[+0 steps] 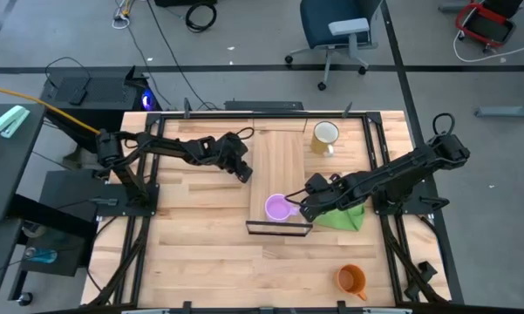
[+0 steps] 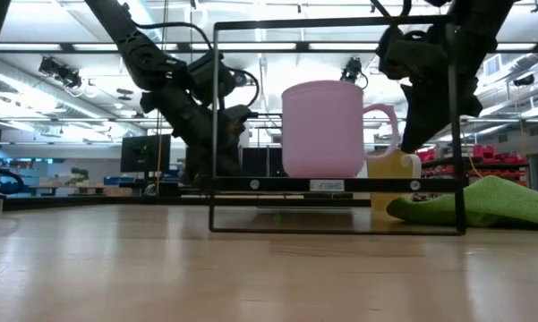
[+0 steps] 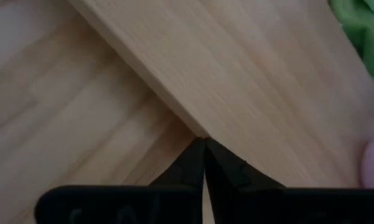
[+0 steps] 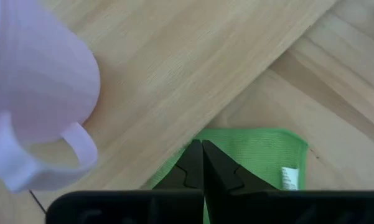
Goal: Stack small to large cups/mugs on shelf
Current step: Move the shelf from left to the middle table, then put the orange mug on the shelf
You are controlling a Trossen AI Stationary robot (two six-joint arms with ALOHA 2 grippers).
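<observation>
Nearest your low camera: bare wooden tabletop (image 2: 251, 268), then the thin black metal frame (image 2: 336, 125) at the shelf's near end.

Item, shelf (image 1: 279, 174): a long light-wood plank held a little above the table's middle, running away from the low camera, with the frame at its near end.

Item, light-purple mug (image 1: 278, 208): you have it upright on the shelf, close to the framed end, handle (image 2: 382, 134) turned toward the right arm's side. It stands free; nothing grips it.

Item, yellow-cream mug (image 1: 324, 137): upright on the tabletop just beside the shelf's far end, on the right arm's side, white inside showing. In the low view it sits partly hidden behind the purple mug.

Item, orange mug (image 1: 351, 279): on the tabletop near the table's front edge on the right, well apart from the shelf.

Item, green cloth (image 1: 342, 216): flat on the table just beside the shelf's framed end, under the right arm.

Item, left gripper (image 1: 241, 171): at the shelf's left long edge, about halfway along. Your left wrist camera shows its fingers (image 3: 190, 163) pressed together, holding nothing.

Item, right gripper (image 1: 306, 208): just beside the purple mug's handle, over the shelf edge and cloth. Its fingers (image 4: 191, 163) are likewise pressed together and empty.
</observation>
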